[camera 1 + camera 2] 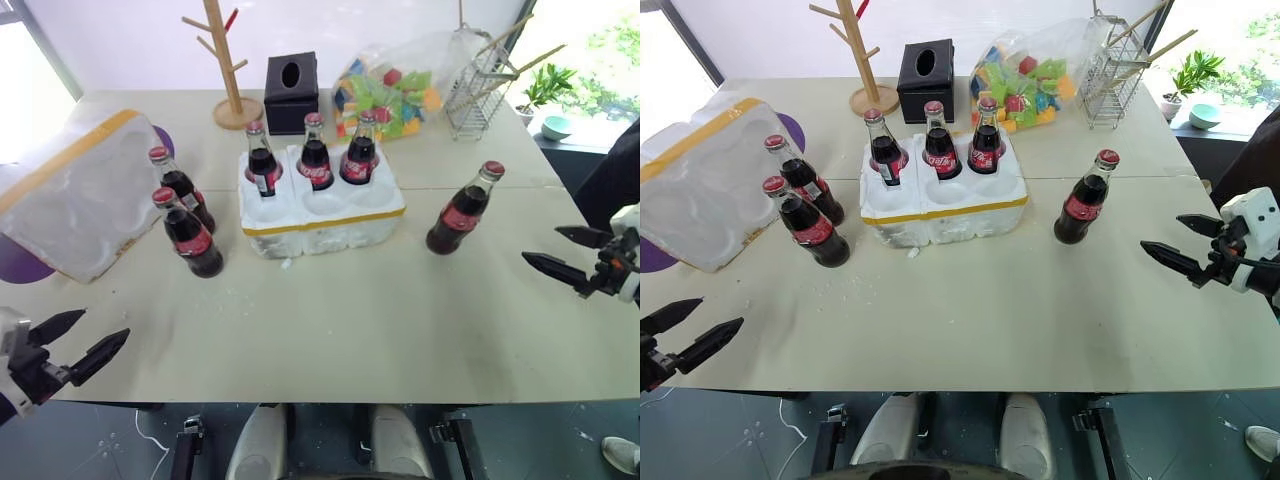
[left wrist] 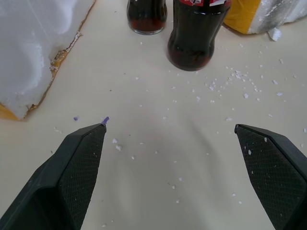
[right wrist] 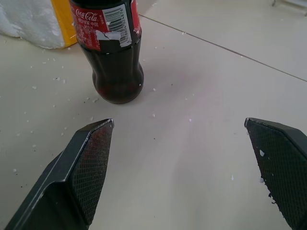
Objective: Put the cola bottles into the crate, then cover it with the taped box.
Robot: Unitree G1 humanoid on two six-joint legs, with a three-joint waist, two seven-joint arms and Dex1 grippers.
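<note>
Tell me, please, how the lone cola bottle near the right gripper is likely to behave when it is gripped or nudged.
The lone cola bottle stands tall on a narrow base, so a push high up would probably tip it. It looks like smooth glass, so likely slippery and breakable. Nearly full, it is probably heavy for its size.

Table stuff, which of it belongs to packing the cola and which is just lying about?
Job: three cola bottles in the crate; two loose bottles on the left; one loose bottle on the right; taped box.

Lying about: wooden peg stand, black tissue box, bag of coloured blocks, wire rack.
</note>
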